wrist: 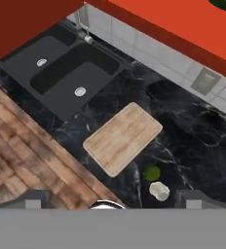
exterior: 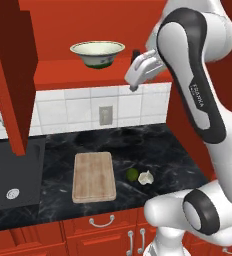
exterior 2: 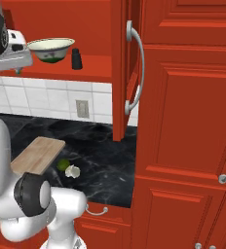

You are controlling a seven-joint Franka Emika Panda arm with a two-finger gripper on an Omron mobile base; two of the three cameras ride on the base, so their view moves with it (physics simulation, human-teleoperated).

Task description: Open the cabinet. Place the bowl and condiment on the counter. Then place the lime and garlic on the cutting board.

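Bowl (exterior: 97, 53) upright on cabinet shelf (exterior: 88, 72), rim up | cutting board (exterior: 93, 176) long axis front-to-back on counter (exterior: 163, 150) | gripper (exterior: 140, 70) spread wide, empty, beside bowl

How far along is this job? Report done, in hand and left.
Done: the cabinet doors stand open. In hand: the hand, open and empty, is up at the shelf beside the bowl. Left: the bowl and the dark condiment are on the shelf, not the counter; the lime and garlic lie beside the cutting board, not on it.
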